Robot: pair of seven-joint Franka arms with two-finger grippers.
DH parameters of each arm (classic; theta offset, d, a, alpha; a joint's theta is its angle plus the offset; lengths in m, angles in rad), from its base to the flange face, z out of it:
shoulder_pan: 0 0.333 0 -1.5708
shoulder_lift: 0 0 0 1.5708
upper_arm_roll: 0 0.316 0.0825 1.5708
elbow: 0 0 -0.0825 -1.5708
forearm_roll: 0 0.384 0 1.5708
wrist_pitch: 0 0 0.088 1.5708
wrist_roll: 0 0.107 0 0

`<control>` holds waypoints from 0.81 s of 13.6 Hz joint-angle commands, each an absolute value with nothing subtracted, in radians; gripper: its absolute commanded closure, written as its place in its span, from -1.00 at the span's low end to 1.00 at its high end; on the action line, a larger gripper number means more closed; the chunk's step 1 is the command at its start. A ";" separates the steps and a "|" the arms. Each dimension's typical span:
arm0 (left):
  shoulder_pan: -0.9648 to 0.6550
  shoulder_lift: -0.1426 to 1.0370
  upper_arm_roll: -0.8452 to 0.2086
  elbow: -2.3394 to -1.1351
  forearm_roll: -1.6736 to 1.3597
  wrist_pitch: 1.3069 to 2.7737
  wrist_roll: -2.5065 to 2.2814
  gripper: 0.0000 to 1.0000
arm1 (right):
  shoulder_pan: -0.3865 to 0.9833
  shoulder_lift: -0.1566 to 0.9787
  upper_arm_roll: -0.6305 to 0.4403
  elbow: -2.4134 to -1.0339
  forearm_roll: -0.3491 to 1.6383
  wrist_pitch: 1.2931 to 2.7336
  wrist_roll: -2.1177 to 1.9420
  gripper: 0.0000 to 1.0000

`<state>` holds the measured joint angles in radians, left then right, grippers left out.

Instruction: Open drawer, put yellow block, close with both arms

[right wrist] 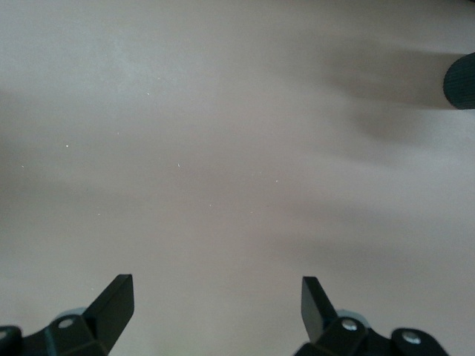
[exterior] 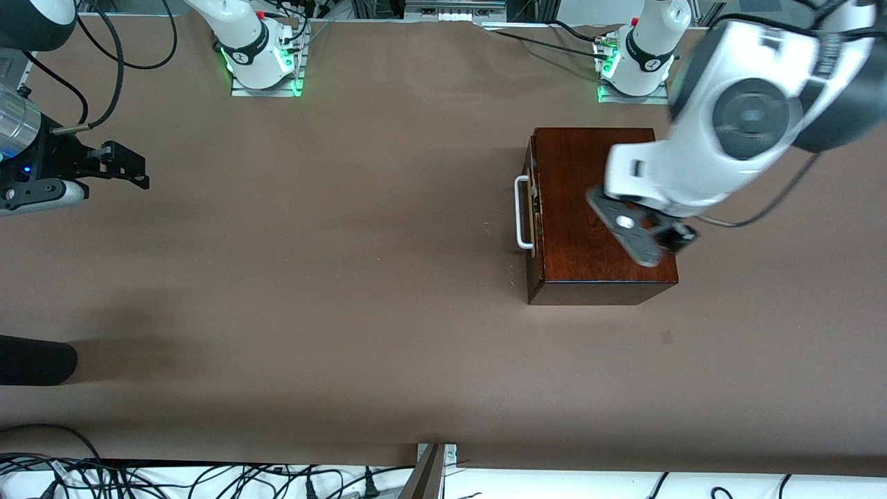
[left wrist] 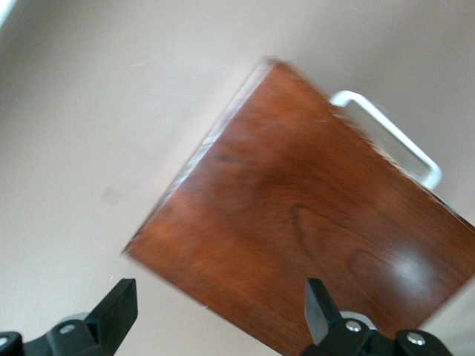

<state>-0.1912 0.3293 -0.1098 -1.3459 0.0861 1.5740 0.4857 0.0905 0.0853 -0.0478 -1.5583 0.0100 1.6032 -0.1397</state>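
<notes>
Counter [exterior: 346, 312]: one brown surface; its bare stretch lies nearest the front camera and carries one box.
Arms: two white arms, bases along the edge of the counter farthest from the front camera.
Left arm [exterior: 734, 132]: one; reaches over the box from its own base.
Right arm [exterior: 21, 132]: one; waits at its own end of the counter, wrist raised over bare surface.
Wooden box [exterior: 589, 208]: one, glossy reddish-brown; stands toward the left arm's end of the counter, near that arm's base.
Drawer [exterior: 532, 208]: one; pushed in, its dark front flush with the box side that faces the right arm's end.
Loop handle [exterior: 523, 211]: one, white metal; stands out from the drawer front, nothing touching it.
Left gripper [left wrist: 223, 315]: one; over the top of the box, fingers spread wide, holding nothing.
Right gripper [right wrist: 219, 311]: one; over bare counter at the right arm's end, fingers spread wide, holding nothing.
Black rounded object [exterior: 34, 362]: one; at the right arm's end, nearer the front camera than the right gripper; cannot be identified.
Yellow block: count zero in all three views; location cannot be told.
</notes>
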 commanded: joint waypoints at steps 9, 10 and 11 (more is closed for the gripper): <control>-0.057 -0.049 0.006 -1.744 -0.072 1.706 -0.054 -1.00 | 0.067 0.064 -0.018 -1.560 -0.002 1.589 -0.135 -1.00; -0.057 -0.046 0.009 -1.743 -0.072 1.700 -0.042 -1.00 | 0.067 0.064 -0.018 -1.560 -0.002 1.589 -0.135 -1.00; -0.057 -0.045 0.012 -1.743 -0.069 1.697 -0.041 -1.00 | 0.067 0.064 -0.018 -1.560 -0.002 1.589 -0.135 -1.00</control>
